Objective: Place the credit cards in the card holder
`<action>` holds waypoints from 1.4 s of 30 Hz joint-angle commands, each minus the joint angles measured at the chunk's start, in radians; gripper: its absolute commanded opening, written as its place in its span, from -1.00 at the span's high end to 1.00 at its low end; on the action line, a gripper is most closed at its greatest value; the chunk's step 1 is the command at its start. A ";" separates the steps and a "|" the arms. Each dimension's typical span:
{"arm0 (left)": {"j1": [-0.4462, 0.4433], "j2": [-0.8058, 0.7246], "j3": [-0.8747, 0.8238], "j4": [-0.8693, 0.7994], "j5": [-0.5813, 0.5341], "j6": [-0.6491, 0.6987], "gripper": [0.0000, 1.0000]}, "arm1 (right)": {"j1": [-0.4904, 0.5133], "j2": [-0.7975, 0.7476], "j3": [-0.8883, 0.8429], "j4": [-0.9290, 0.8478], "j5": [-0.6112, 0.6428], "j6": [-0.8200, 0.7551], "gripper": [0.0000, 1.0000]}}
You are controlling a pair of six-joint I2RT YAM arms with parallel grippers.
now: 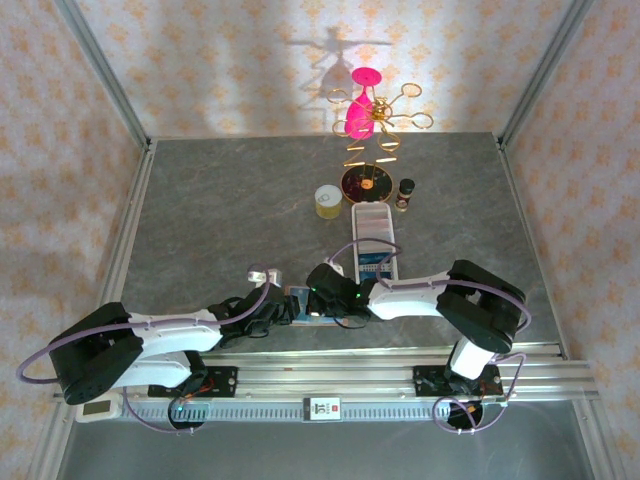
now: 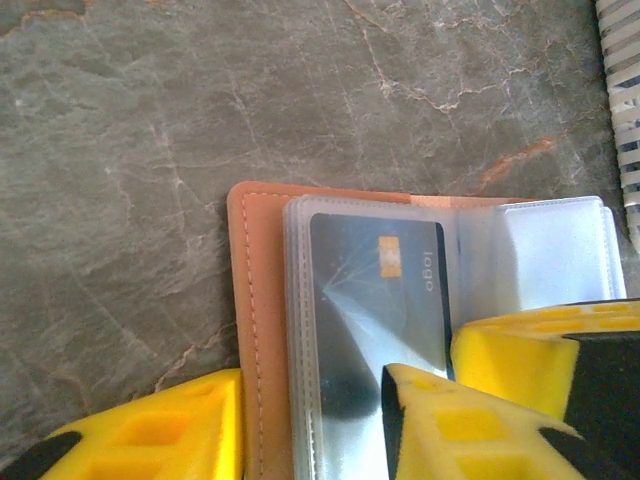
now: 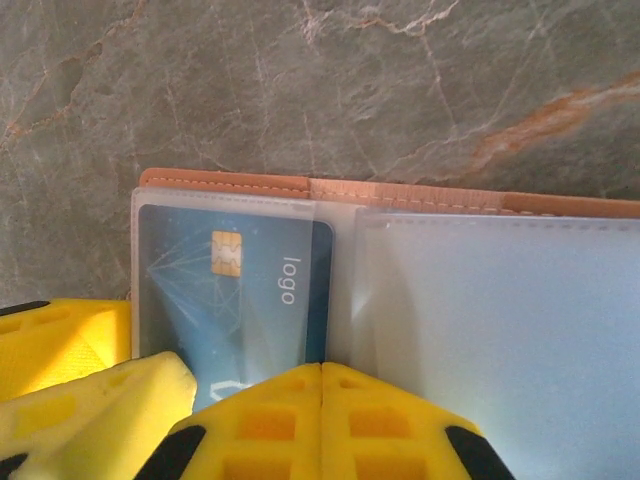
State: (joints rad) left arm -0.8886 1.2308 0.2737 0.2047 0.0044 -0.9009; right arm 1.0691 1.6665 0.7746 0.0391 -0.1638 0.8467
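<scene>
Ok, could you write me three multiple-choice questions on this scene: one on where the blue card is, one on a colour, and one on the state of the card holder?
1. Where is the blue card?
A. In the white tray
B. Inside a clear sleeve of the card holder
C. Bare on the table

2. What colour is the chip on the card?
A. Gold
B. Red
C. Green

3. In what state is the card holder?
A. Folded shut
B. Standing on its edge
C. Lying open

Answers:
1 B: the card shows through the plastic of the sleeve, with the tan leather edge just beyond it.
2 A: the small square beside the word "logo" is gold.
3 C: both wrist views show the sleeves spread flat, side by side.
</scene>
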 commanded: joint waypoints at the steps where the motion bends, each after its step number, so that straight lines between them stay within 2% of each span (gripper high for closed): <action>1: -0.009 0.061 -0.029 -0.074 0.111 -0.031 0.31 | 0.017 -0.060 0.015 -0.043 0.065 -0.013 1.00; 6: -0.010 0.071 -0.031 -0.091 0.097 -0.025 0.42 | 0.017 -0.174 -0.043 -0.149 0.142 0.017 0.82; 15: -0.009 0.075 -0.036 -0.102 0.104 -0.026 0.49 | 0.021 -0.270 -0.175 -0.158 0.127 0.092 0.41; 22: -0.011 0.058 -0.041 -0.104 0.117 -0.031 0.50 | 0.021 -0.235 -0.186 -0.117 0.105 0.091 0.31; 28: -0.012 0.031 -0.052 -0.110 0.120 -0.036 0.50 | 0.024 -0.207 -0.160 -0.105 0.100 0.079 0.31; 36: -0.011 0.023 -0.057 -0.116 0.114 -0.039 0.50 | 0.032 -0.311 -0.149 -0.230 0.204 0.090 0.29; 39: -0.010 0.024 -0.057 -0.118 0.116 -0.039 0.50 | 0.032 -0.354 -0.155 -0.237 0.200 0.095 0.29; 42: -0.011 0.022 -0.057 -0.119 0.116 -0.039 0.50 | 0.034 -0.352 -0.170 -0.170 0.145 0.089 0.30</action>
State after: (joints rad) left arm -0.8883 1.2213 0.2646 0.2066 -0.0040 -0.9195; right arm 1.0969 1.3212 0.6052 -0.1455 -0.0200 0.9241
